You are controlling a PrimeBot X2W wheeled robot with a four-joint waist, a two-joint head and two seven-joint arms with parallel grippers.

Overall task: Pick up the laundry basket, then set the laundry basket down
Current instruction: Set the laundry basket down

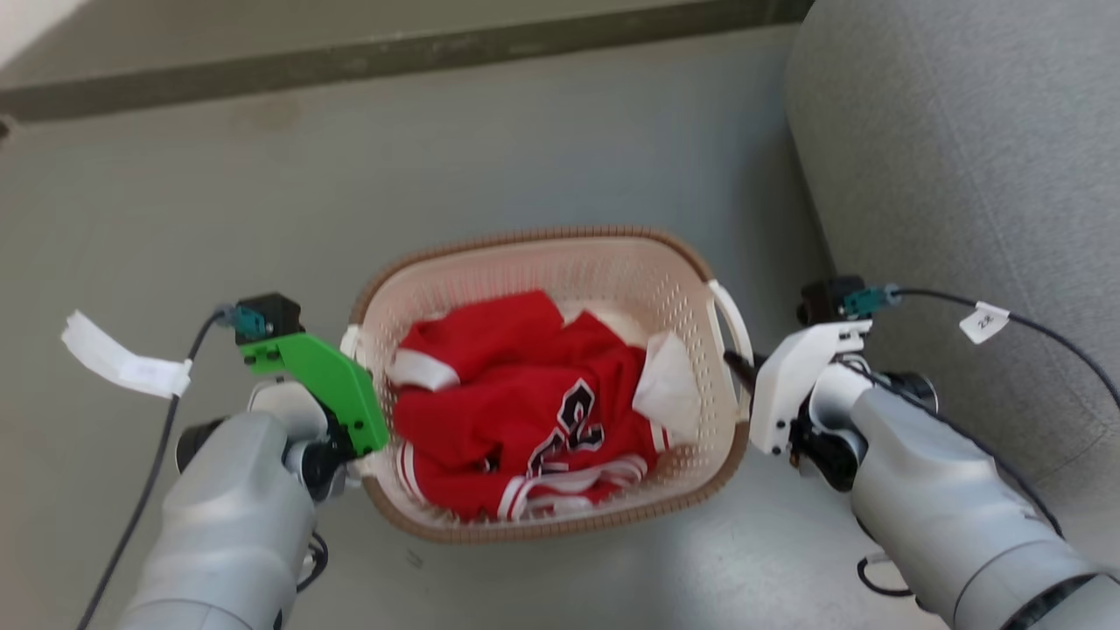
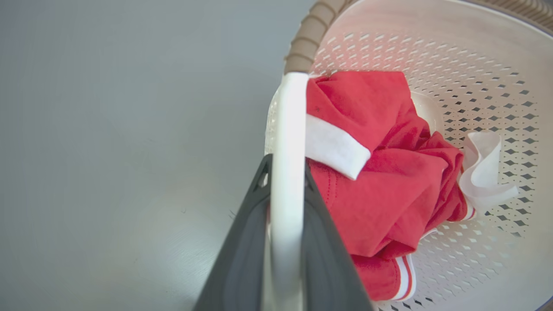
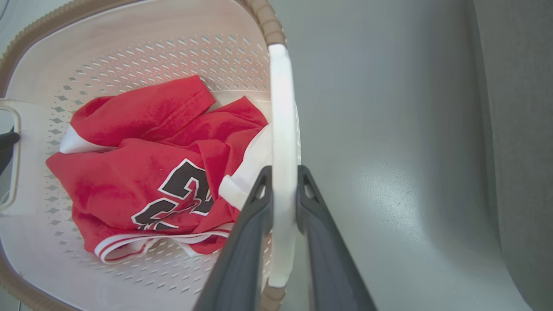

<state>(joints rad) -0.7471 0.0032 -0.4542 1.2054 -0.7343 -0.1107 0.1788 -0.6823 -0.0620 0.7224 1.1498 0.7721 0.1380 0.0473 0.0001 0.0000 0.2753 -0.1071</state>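
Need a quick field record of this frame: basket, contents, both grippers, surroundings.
object: cream-white perforated plastic laundry basket, brown woven-look rim
contents: crumpled red jersey with white trim
left gripper: shut on white left handle
right gripper: shut on white right handle
surroundings: grey floor; grey fabric sofa to robot's right
lifted: cannot tell

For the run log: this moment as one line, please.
left gripper: shut on left handle | right gripper: shut on right handle | laundry basket: red jersey inside | lifted: cannot tell
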